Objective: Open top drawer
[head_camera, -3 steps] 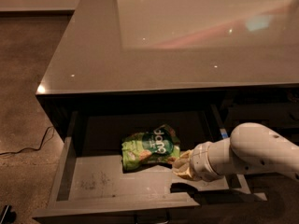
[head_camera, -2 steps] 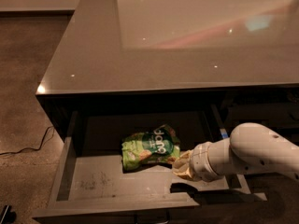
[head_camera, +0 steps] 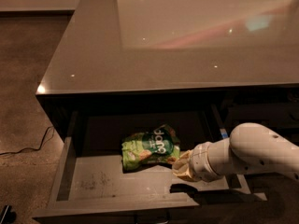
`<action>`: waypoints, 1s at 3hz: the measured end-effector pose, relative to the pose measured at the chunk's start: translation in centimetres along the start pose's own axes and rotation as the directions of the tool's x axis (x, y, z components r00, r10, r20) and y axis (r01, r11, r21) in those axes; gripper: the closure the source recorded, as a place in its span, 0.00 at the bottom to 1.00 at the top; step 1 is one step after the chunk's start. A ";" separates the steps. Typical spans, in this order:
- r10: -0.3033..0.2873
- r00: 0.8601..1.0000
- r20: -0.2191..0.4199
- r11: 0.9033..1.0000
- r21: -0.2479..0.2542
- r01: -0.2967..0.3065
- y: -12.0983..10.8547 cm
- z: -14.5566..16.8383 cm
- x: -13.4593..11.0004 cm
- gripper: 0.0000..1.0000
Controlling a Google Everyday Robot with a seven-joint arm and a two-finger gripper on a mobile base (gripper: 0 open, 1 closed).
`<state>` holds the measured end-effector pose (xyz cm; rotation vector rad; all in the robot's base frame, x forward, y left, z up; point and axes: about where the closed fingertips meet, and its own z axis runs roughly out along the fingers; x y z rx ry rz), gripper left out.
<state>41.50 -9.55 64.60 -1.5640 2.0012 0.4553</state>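
Top drawer (head_camera: 96, 183) is sitting pulled well out beneath the table (head_camera: 140, 55) (a green bag (head_camera: 147, 146) lying inside), so opening is looking essentially done; the gripper (head_camera: 181, 166) is hanging inside at right, its state I cannot tell.

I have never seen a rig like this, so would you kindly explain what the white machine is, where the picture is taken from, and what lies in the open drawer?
This is one picture, looking down from above at a dark cabinet with a glossy grey top. The thick white tube entering from the right is the robot's arm; the pale beige piece at its end is the gripper, its grasping tool. It hangs inside the wide, shallow top drawer, which stands pulled out, showing a grey floor. A crumpled green snack bag lies on that floor, just left of the gripper. Whether the gripper holds anything cannot be told.
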 end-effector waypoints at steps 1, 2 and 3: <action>0.000 1.000 0.000 1.000 0.000 0.000 0.0 0.0 0.0 0.12; 0.000 1.000 0.000 1.000 0.000 0.000 0.0 0.0 0.0 0.00; 0.000 1.000 0.000 1.000 0.000 0.000 0.0 0.0 0.0 0.00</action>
